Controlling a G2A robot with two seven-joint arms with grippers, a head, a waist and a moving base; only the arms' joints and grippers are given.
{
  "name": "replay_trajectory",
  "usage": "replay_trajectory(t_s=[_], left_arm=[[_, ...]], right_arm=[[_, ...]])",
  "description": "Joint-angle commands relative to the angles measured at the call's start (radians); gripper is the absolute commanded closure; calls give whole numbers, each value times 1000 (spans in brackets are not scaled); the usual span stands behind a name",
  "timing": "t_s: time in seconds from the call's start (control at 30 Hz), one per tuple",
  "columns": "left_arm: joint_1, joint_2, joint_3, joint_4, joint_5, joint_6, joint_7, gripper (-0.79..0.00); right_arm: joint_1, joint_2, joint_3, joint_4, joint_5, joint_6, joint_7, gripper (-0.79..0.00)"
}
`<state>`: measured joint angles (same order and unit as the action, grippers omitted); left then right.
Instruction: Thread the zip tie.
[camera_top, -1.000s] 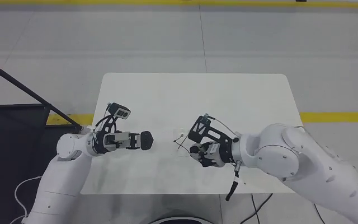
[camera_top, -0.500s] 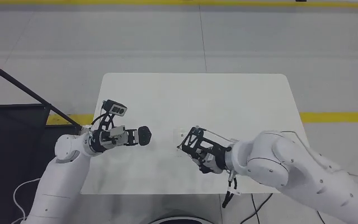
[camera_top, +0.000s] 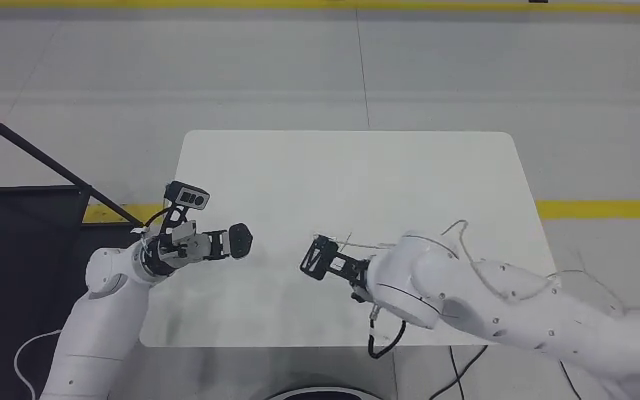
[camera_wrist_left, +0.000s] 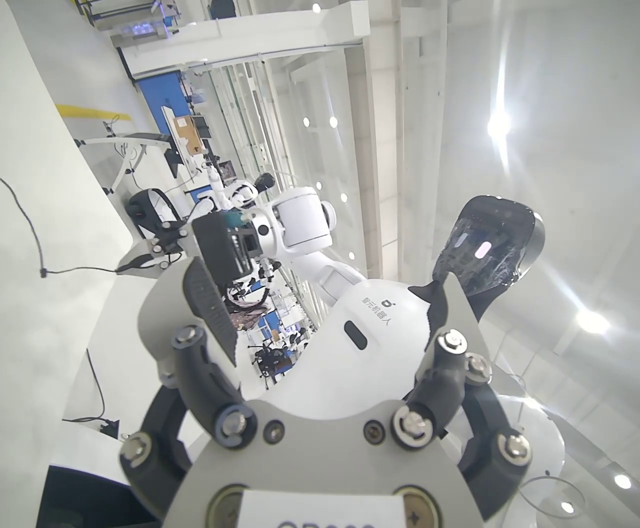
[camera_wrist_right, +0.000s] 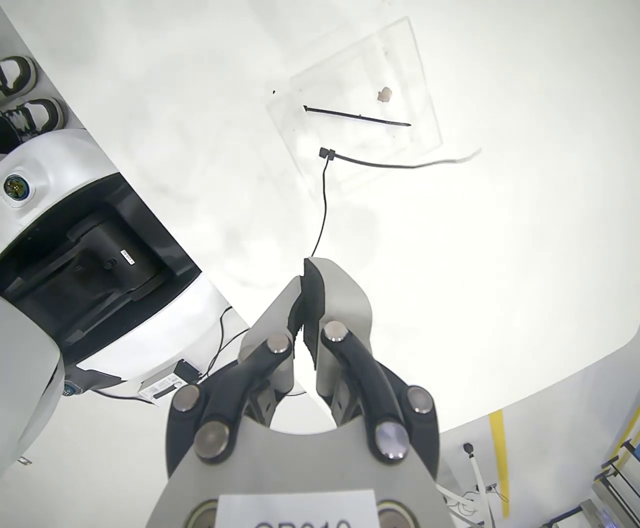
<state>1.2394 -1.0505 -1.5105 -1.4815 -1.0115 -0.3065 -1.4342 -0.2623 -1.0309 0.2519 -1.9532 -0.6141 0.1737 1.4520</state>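
Right wrist view: right end effector (camera_wrist_right: 307, 270) clamped on zip tie (camera_wrist_right: 326, 153).

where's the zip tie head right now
In the right wrist view the zip tie head sits just beyond the shut right gripper, joined to it by the thin strap, at the edge of the clear sheet.

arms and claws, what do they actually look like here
The left arm and right arm have glossy white shells, black at the wrists. The left claw and right claw match: pale grey metal fingers with black ribbed pads, black link bars with silver screws, and a grey base plate carrying a white label. A black cable loops under the right arm.
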Motion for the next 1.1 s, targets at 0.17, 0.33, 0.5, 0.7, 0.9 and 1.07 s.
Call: replay_trajectory(t_s=[0.17,0.33,0.5,0.7,0.9,1.07], left_arm=[[0,0,0,0,0,0,0,-785],[0,0,0,0,0,0,0,-785],[0,0,0,0,0,0,0,-785],[0,0,0,0,0,0,0,-785],[0,0,0,0,0,0,0,-785],[0,0,0,0,0,0,0,-785]], right_arm=[[50,-151,-78,194,-3,19,30,0],[50,-229,-82,294,-20,18,65,0],[47,-271,-77,343,-22,18,83,0],[41,-291,-73,385,-22,5,84,-148],[32,-295,-66,399,-25,-3,84,-132],[23,-291,-57,401,-29,-8,84,-111]])
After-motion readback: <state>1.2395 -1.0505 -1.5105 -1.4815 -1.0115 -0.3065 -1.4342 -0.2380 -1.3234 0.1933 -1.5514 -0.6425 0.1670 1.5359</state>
